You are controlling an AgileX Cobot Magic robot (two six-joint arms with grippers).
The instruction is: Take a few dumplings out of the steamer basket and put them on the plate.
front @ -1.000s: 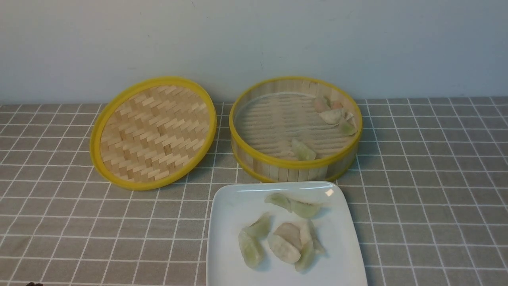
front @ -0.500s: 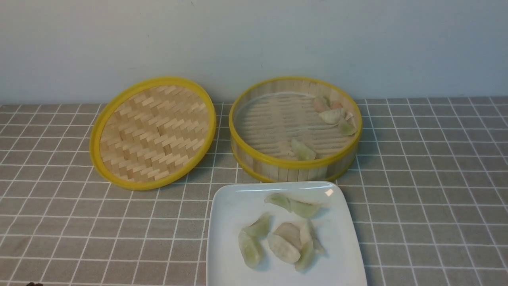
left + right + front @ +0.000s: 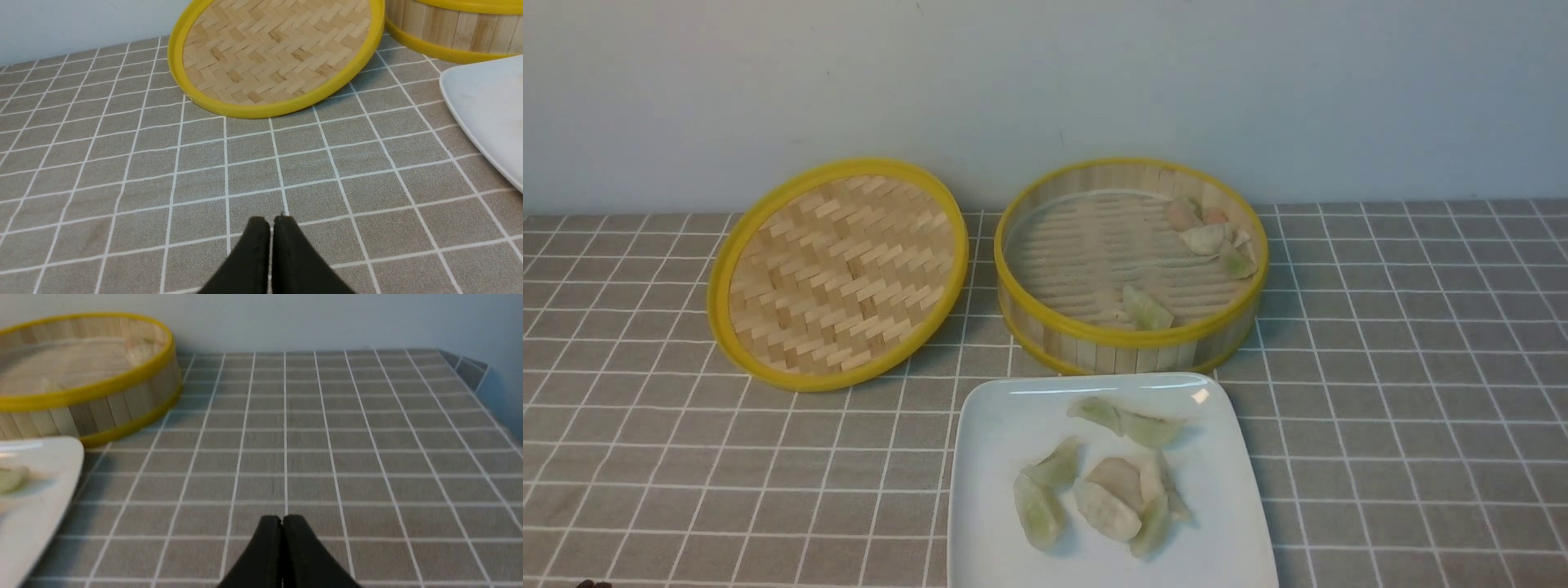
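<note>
The steamer basket [image 3: 1045, 331] stands at the back centre with several dumplings [image 3: 1207, 238] at its far right and one green dumpling [image 3: 1147, 309] near its front wall. The white plate [image 3: 988, 457] lies in front of it with several dumplings [image 3: 1104, 508] on it. My left gripper [image 3: 271, 222] is shut and empty, low over the cloth in front of the lid, left of the plate [image 3: 482, 102]. My right gripper [image 3: 281, 519] is shut and empty over the cloth to the right of the plate [image 3: 49, 457] and basket [image 3: 122, 404]. Neither gripper shows in the front view.
The flat woven lid [image 3: 837, 273] with a yellow rim leans tilted to the left of the basket. A grey checked cloth [image 3: 1405, 392] covers the table. A pale wall stands close behind. The table's right edge [image 3: 470, 367] shows in the right wrist view.
</note>
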